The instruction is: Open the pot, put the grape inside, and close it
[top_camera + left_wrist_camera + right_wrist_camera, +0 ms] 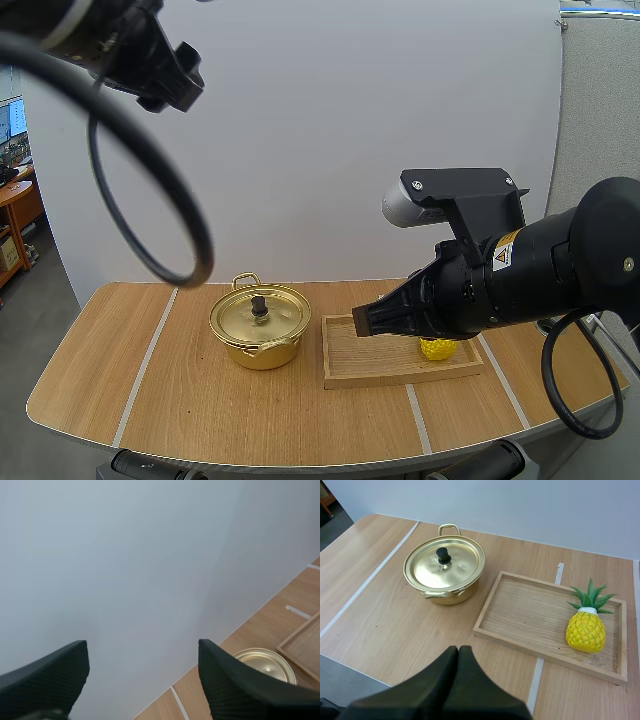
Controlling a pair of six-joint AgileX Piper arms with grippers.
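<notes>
A gold pot (260, 325) stands left of centre on the table, its lid on, with a black knob (259, 305). To its right a wooden tray (380, 360) holds a yellow toy pineapple (586, 627) with green leaves; no grapes are there. My right gripper (368, 322) hovers above the tray's left end and hides part of the pineapple (438, 348). In the right wrist view its fingers (458, 652) lie together as one wedge, short of the pot (444, 569) and tray (520, 612). My left gripper (165, 85) hangs high at the far left, open (142, 680), well above the pot (265, 662).
The wooden table (200, 400) has pale stripes running front to back and a rounded left end. A white wall (330, 130) stands right behind it. Bare tabletop lies left of the pot and in front of the tray.
</notes>
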